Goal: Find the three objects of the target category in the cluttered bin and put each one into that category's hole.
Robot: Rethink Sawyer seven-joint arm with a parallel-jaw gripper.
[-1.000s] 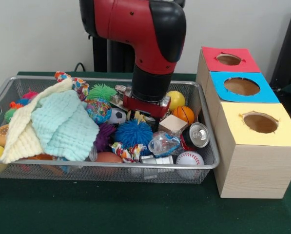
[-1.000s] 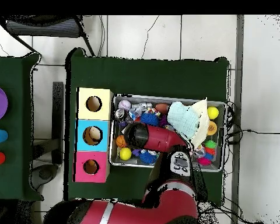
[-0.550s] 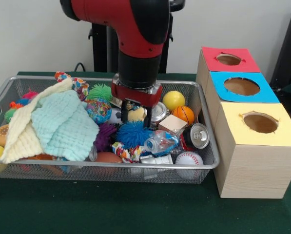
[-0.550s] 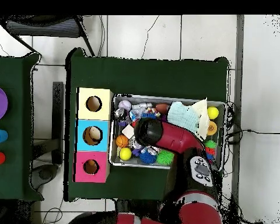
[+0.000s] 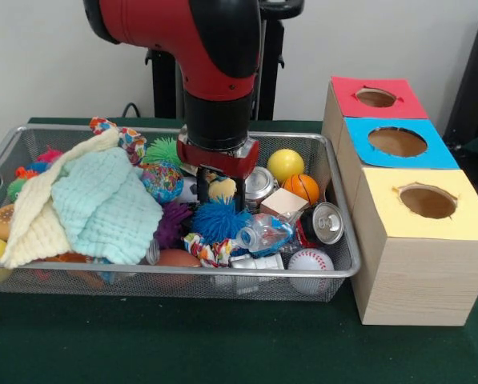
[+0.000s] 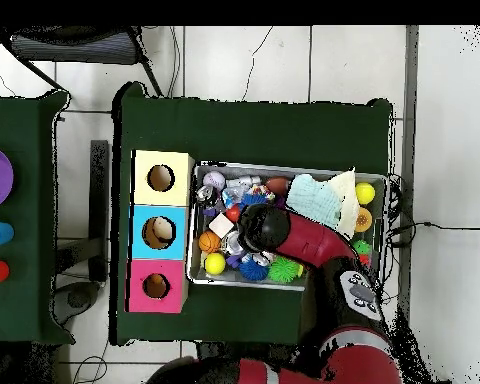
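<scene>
In the front view my gripper hangs just above the clutter in the middle of the wire bin. It is open over a small pale yellow and white toy, which sits between the two black fingers. Directly below it lies a blue spiky ball. Three boxes with holes stand to the right: red, blue and yellow. From overhead the arm's wrist covers the gripper and the toy, and the boxes stand left of the bin.
Around the gripper lie a silver can, a yellow ball, a small basketball, a wooden block, an open can, a plastic bottle and a baseball. Folded cloths cover the bin's left half.
The gripper came up out of the clutter and shifted left in the front view. The arm swung with it.
</scene>
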